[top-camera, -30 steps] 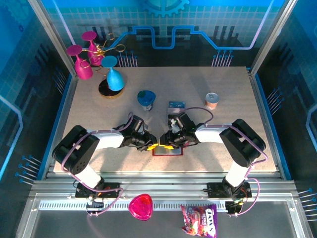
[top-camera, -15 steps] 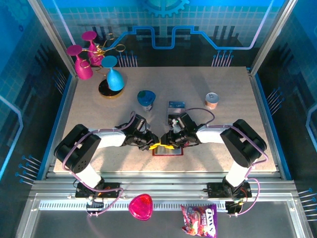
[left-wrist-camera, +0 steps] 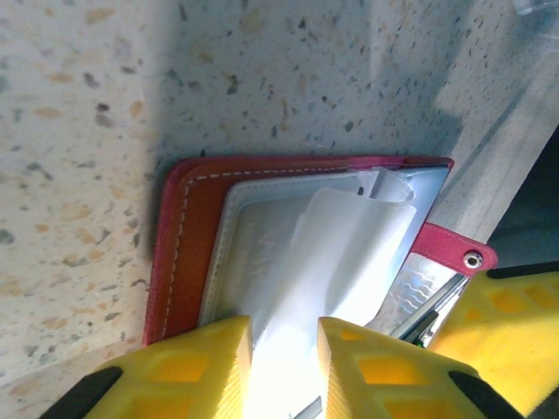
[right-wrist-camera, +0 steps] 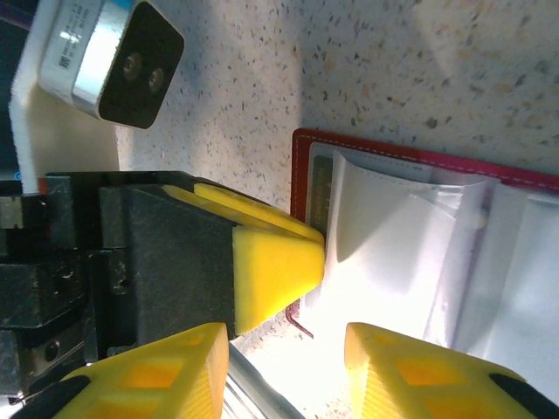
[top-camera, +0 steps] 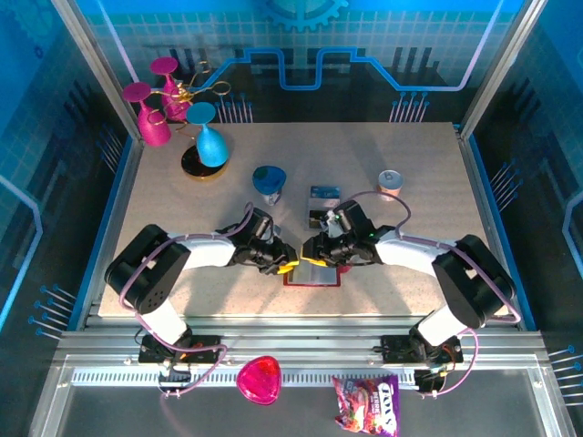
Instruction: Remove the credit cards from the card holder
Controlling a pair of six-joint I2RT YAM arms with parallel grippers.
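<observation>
Over the last second the right arm has swung its elbow outward. The two sets of yellow tips, then nose to nose at the card holder's (left-wrist-camera: 188, 253) far-left part, have drawn a little apart, and pale pocket shows between them from above. The left pincer (left-wrist-camera: 284, 336) has also eased slightly wider. This looks like a change of hold rather than a card coming out. The holder lies open and flat on the table (top-camera: 182, 209), directly under both wrists. The left pincer stands narrowly open astride a bulging clear sleeve (left-wrist-camera: 349, 236) and is not visibly pinching it. The right pincer (right-wrist-camera: 286, 349) is part open across the holder's red corner and grips nothing that I can make out. A blue card (top-camera: 324, 192) lies on the table just beyond the holder. Whether a card remains in the pockets is unclear.
</observation>
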